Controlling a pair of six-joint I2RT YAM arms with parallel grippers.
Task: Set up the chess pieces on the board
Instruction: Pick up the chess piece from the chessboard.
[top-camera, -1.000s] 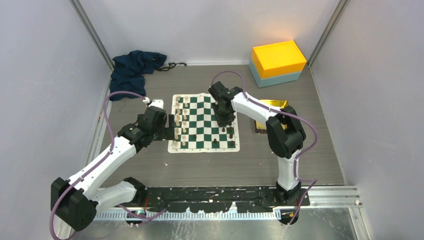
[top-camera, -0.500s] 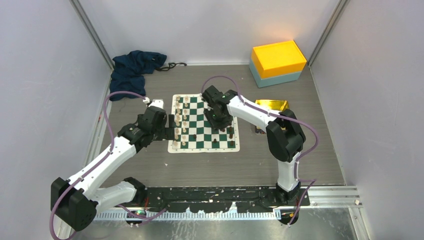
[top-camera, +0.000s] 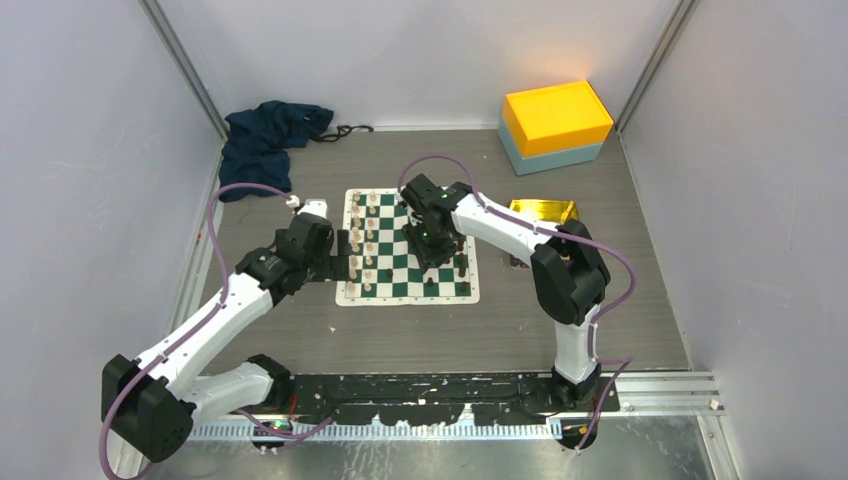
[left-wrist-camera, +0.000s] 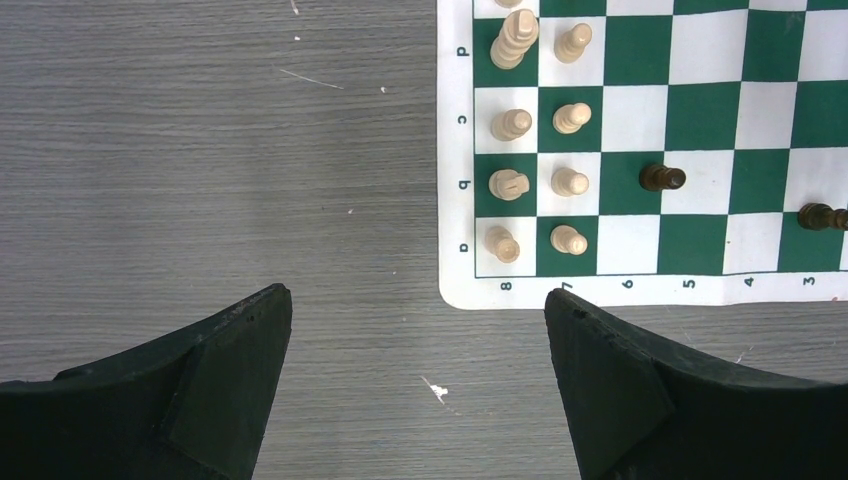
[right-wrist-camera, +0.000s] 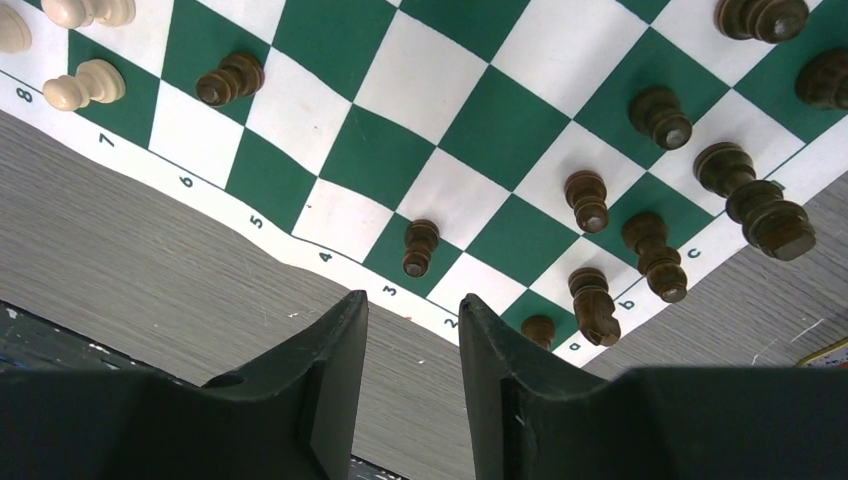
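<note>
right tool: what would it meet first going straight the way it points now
Likely the dark pawn standing just beyond the right tool, near the edge of the board; depth is unclear.

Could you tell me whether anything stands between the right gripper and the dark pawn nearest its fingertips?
Nothing visible does. The right gripper hangs open and empty above the board, only bare squares between it and the dark pawn; other dark pieces stand off to one side.

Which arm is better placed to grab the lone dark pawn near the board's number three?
Right. The right gripper hangs open over the board, that dark pawn just ahead of it. The left gripper hovers off the board's corner, nearer the white pieces.
</note>
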